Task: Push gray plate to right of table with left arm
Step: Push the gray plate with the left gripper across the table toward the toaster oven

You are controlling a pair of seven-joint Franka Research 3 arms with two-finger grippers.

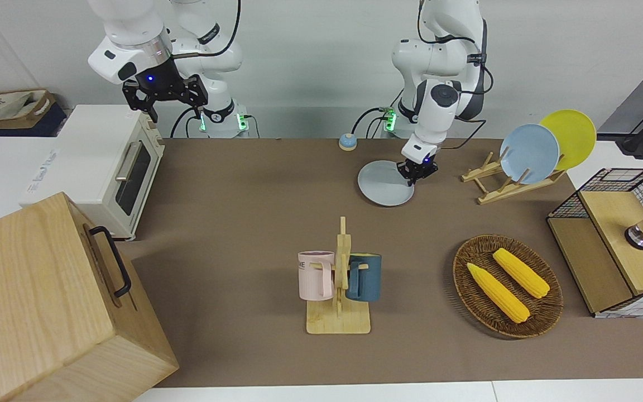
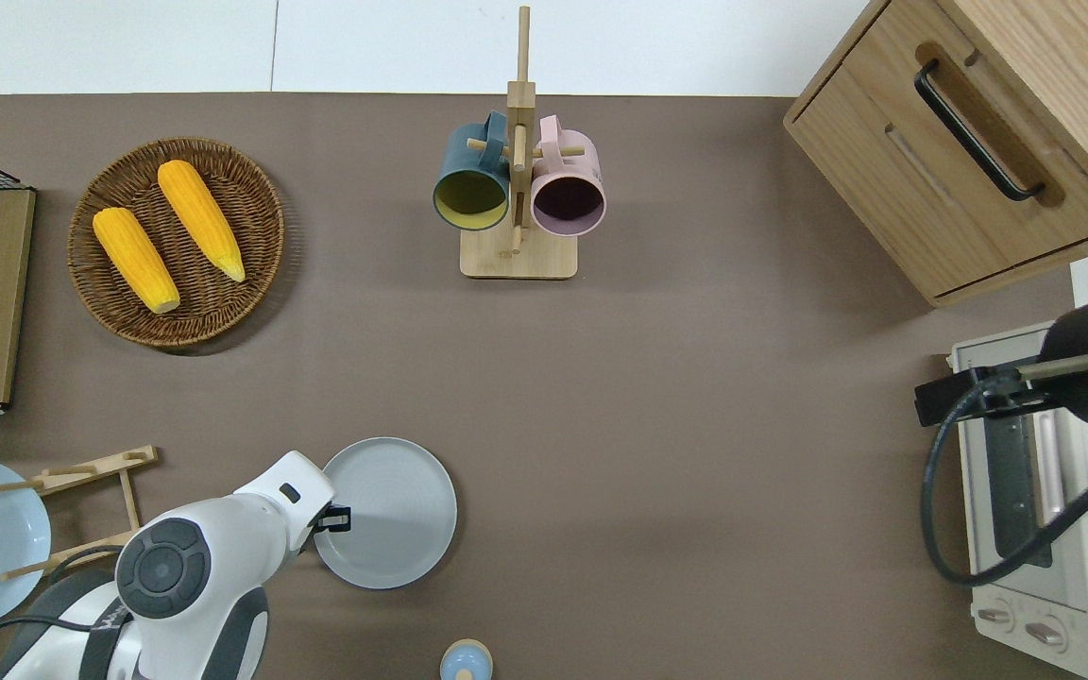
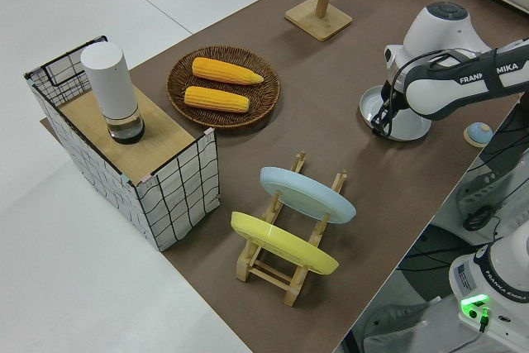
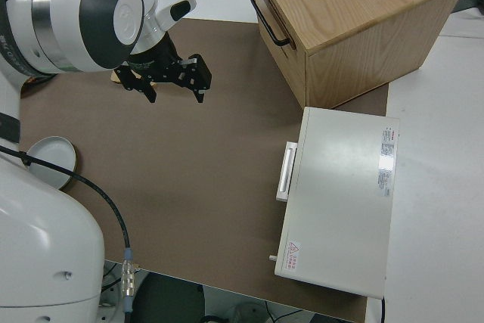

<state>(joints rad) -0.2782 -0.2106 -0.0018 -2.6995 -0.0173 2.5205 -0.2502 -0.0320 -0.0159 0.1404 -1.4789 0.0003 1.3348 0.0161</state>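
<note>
The gray plate [image 1: 382, 184] [image 2: 398, 510] lies flat on the brown table [image 1: 243, 195], on the half nearer the robots; its rim also shows in the left side view [image 3: 409, 126] and the right side view [image 4: 51, 158]. My left gripper [image 1: 415, 176] [image 2: 338, 518] [image 3: 382, 124] is down at the plate's rim, on the side toward the left arm's end, fingers together and touching or just over the rim. My right gripper [image 1: 175, 106] [image 4: 175, 90] is parked, fingers spread with nothing between them.
A wooden rack [image 1: 500, 181] holding a sky-blue plate [image 1: 529, 153] and a yellow plate [image 1: 570, 137] stands toward the left arm's end. Also here: corn basket [image 1: 507, 286], mug rack [image 1: 339, 279], small bell [image 1: 348, 141], toaster oven [image 1: 109, 167], wooden cabinet [image 1: 48, 301], wire crate [image 1: 623, 240].
</note>
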